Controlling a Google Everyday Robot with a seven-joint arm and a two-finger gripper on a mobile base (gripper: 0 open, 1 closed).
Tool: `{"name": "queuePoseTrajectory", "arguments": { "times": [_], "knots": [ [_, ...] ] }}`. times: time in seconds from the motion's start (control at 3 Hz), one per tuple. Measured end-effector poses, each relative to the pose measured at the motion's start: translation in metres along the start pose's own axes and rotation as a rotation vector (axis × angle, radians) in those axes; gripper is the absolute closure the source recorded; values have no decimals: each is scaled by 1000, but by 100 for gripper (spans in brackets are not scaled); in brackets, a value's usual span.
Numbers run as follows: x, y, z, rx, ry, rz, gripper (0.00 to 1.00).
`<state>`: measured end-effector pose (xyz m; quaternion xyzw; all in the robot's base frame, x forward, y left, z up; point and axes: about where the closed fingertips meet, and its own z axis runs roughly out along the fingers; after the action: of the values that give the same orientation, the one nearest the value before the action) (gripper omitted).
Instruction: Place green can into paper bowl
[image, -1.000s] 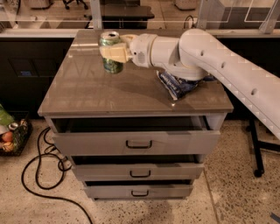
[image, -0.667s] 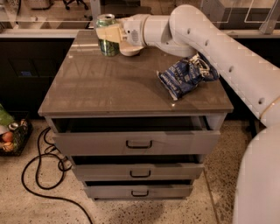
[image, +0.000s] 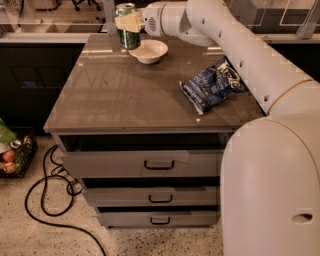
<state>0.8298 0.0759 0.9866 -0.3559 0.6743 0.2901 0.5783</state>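
The green can (image: 128, 36), with a silver top, is upright over the far left of the cabinet top, held just left of the paper bowl. My gripper (image: 128, 22) is shut on the green can around its upper half, reaching in from the right. The paper bowl (image: 149, 50) is off-white, shallow and empty, and sits on the cabinet top right beside the can, to its lower right. The can's base does not touch the surface.
A blue and white snack bag (image: 212, 85) lies on the right side of the grey cabinet top (image: 125, 95). My white arm (image: 240, 45) spans the right side. The top drawer (image: 150, 162) stands slightly open. Cables (image: 50, 200) lie on the floor at left.
The arm has lifted the can up and toward the back, uncovering the paper bowl that was hidden behind the gripper. The camera has not moved.
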Motion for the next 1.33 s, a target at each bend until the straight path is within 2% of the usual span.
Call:
{"name": "queuePoseTrajectory", "arguments": {
  "times": [0.33,0.67,1.33],
  "knots": [
    [-1,-36,3,83,-11,3,100],
    [-1,-36,4,83,-11,3,100],
    [14,-63,28,113,-41,-17,100]
  ]
}}
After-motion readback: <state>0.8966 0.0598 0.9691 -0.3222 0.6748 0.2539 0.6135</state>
